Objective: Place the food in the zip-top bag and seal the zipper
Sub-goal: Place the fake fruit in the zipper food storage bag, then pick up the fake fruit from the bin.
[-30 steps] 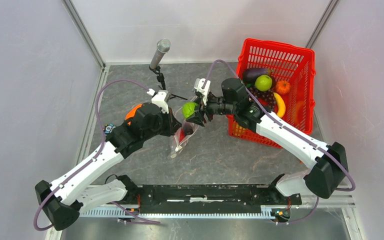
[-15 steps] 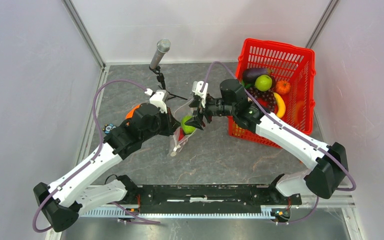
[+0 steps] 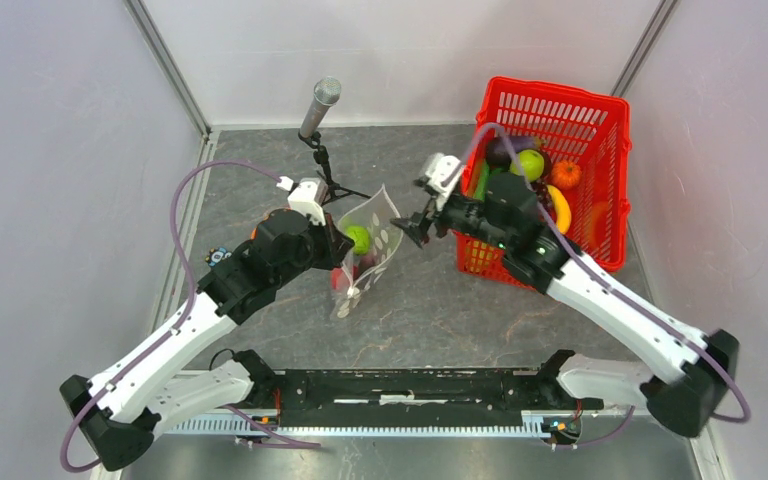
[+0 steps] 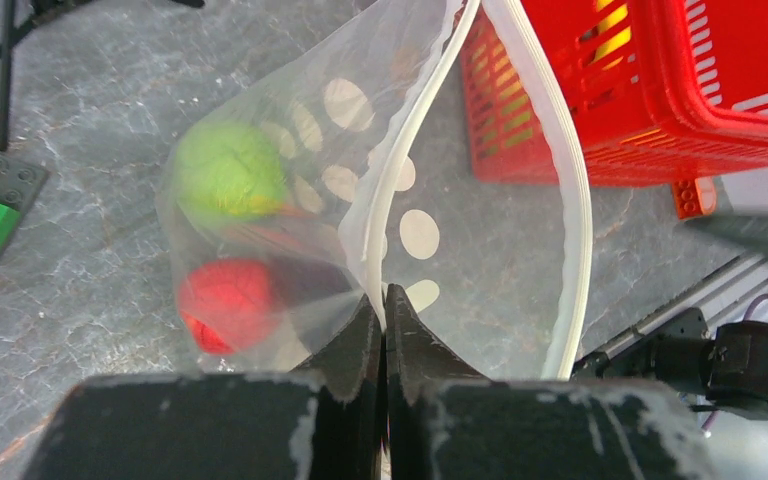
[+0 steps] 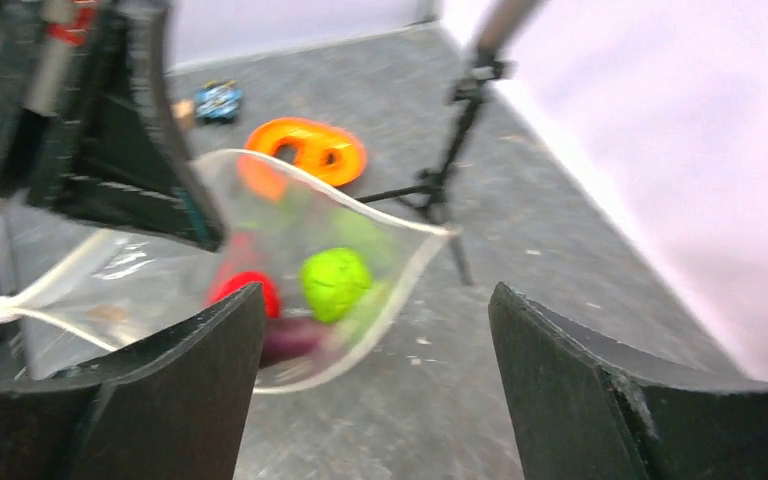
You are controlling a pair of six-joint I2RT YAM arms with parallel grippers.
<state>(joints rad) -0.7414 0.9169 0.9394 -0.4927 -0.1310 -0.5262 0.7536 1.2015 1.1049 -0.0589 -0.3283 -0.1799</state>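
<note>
On the grey tabletop point(image 3: 440, 310), the green fruit point(image 3: 359, 239) is now lying inside the zip-top bag point(image 3: 380, 225) beside a red piece point(image 4: 225, 300), the left jaws are keeping the bag's rim pinched, and the right jaws, spread wide and empty, are backing away from it, leaving the zipper point(image 4: 565, 200) unsealed.

Zip-top bag point(image 3: 378, 232): clear with white polka dots, lifted by one mouth edge, left of centre of the surface point(image 3: 430, 300); the mouth gapes toward the right edge.
Zipper point(image 4: 566, 200): pale strip along the mouth, its two sides parted, unsealed.
Bagged food: green round fruit point(image 4: 225, 170) and red piece point(image 4: 222, 300), side by side deep inside.
Other food point(image 3: 527, 164): heaped at the far right corner.
</note>
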